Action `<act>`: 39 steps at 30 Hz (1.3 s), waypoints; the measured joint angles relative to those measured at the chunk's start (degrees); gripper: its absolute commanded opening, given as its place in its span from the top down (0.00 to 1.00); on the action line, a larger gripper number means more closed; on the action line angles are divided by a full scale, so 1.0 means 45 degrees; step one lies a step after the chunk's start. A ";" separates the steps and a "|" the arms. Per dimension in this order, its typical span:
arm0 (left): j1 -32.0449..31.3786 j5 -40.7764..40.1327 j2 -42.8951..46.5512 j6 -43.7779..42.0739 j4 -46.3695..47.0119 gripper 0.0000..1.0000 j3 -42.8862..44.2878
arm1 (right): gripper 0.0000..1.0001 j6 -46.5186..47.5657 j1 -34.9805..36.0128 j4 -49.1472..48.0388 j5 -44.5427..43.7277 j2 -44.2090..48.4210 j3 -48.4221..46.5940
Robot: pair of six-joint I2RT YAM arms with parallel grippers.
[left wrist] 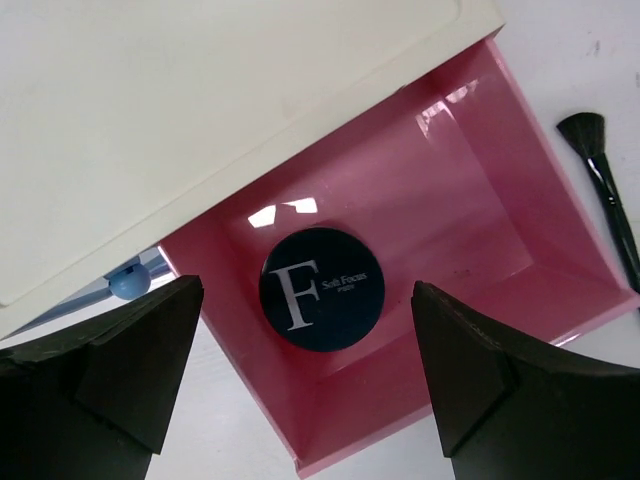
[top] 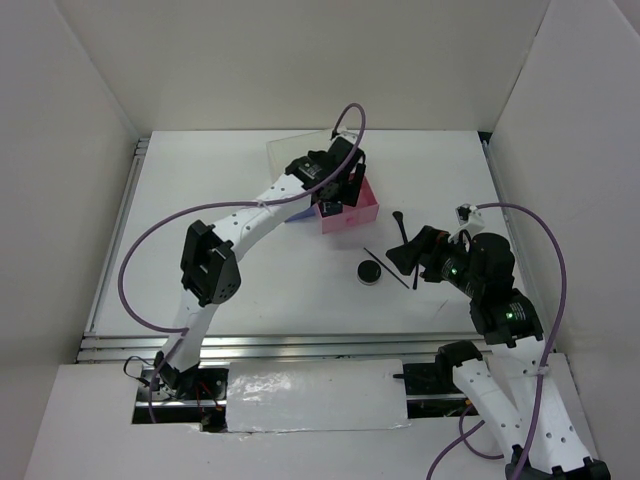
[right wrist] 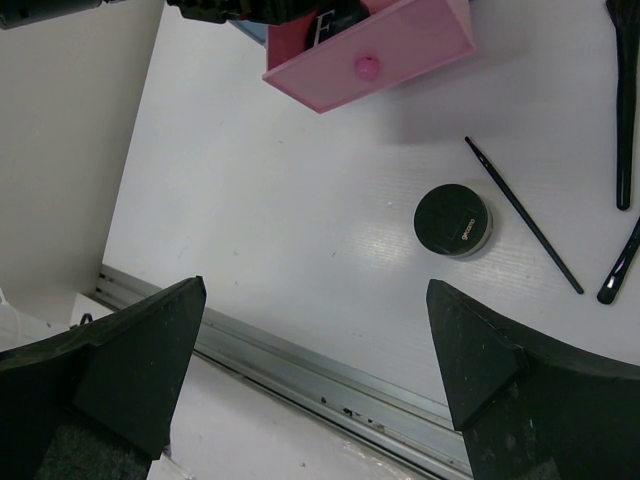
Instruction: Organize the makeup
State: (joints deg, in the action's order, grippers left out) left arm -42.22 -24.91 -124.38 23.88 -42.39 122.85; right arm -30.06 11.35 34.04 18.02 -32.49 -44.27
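Observation:
The round dark-blue compact (left wrist: 322, 289) marked "F" lies flat in the open pink drawer (left wrist: 480, 200). My left gripper (left wrist: 308, 292) hovers just above it, open and empty, one finger on each side. The round black jar (right wrist: 453, 221) sits on the table, with a thin black brush (right wrist: 522, 214) beside it. Two more black brushes (right wrist: 624, 100) (right wrist: 620, 265) lie to the right. My right gripper (right wrist: 316, 290) is open and empty, held above the table near the jar (top: 370, 271). No pencils or dark-red tube are in view.
The white box (left wrist: 200, 120) stands at the back of the table, its pink drawer (top: 365, 210) pulled out toward me. A blue drawer knob (left wrist: 127, 283) shows under the box. A metal rail (right wrist: 330, 375) runs along the table's near edge. White walls enclose the table.

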 measured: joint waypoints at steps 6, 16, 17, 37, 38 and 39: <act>-0.0083 0.0272 0.0345 0.0005 -0.0053 0.01 0.0393 | 0.00 -0.0005 0.0000 -0.0019 -0.0019 -0.0083 0.0000; -0.3196 0.0010 0.4002 0.0083 0.1229 0.01 -0.3560 | 0.00 -0.0845 0.0000 0.0646 -0.2477 0.1452 -0.0257; -0.3711 0.0083 0.4099 0.0107 0.1520 0.01 -0.4129 | 0.00 -0.1069 0.0000 0.0865 -0.2973 0.1763 -0.0447; -0.4629 0.1073 0.0044 0.0000 0.3249 0.01 -0.5056 | 0.00 -0.1894 0.0000 0.2453 -0.5576 0.3696 -0.1880; -0.4585 0.1064 -0.0058 0.0000 0.3269 0.01 -0.5027 | 0.00 -0.1855 0.0000 0.2463 -0.5561 0.3730 -0.1880; -0.4546 0.1044 -0.0155 0.0005 0.3264 0.00 -0.4979 | 0.00 -0.1817 0.0000 0.2463 -0.5542 0.3745 -0.1880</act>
State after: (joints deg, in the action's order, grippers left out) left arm -62.67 -20.21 -125.08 23.90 -27.70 100.44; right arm -38.24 11.35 45.12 -6.92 -15.64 -52.73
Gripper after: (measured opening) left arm 0.994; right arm 0.998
